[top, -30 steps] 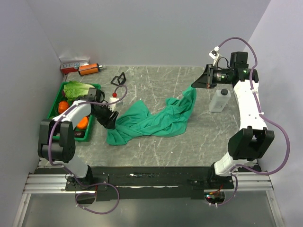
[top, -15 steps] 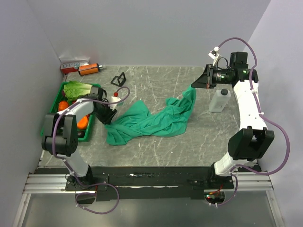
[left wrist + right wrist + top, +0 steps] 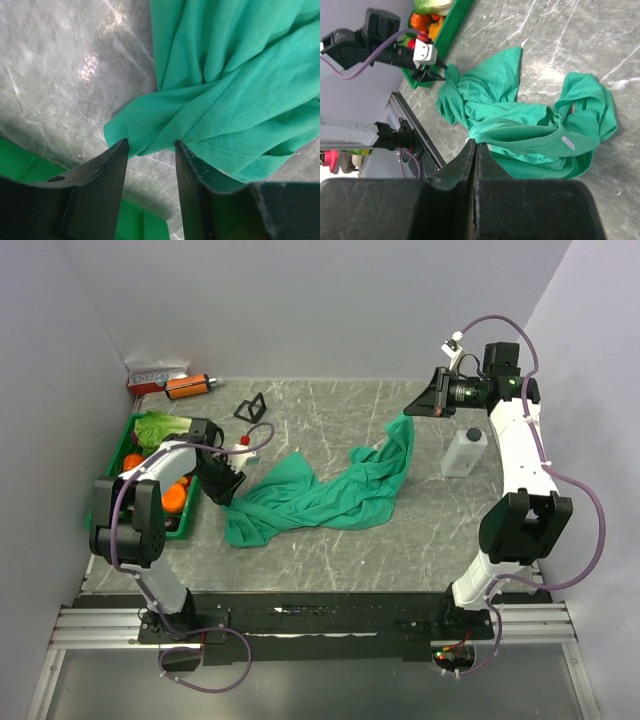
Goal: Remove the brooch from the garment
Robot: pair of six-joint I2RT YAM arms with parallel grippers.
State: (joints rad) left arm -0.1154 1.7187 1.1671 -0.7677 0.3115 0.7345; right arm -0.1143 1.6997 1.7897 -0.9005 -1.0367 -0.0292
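Note:
The teal T-shirt [image 3: 320, 495] lies crumpled across the middle of the table. My right gripper [image 3: 410, 410] is shut on its collar edge [image 3: 492, 131] and holds that end lifted at the back right, so the cloth hangs down to the table. My left gripper [image 3: 225, 485] is open at the shirt's left end. In the left wrist view its fingertips [image 3: 116, 155] flank a bunched fold of the shirt [image 3: 165, 117], which sits just at the tips, not pinched. The brooch does not show in any view.
A green tray [image 3: 118, 455] of lettuce and orange vegetables stands at the left, right beside my left arm. A clear bottle [image 3: 463, 452] stands under my right arm. A black wire stand [image 3: 252, 407] and an orange cylinder [image 3: 187, 387] sit at the back left.
My right gripper has drawn the collar end back a little. My left gripper has shifted slightly back toward the tray, at the shirt's left end.

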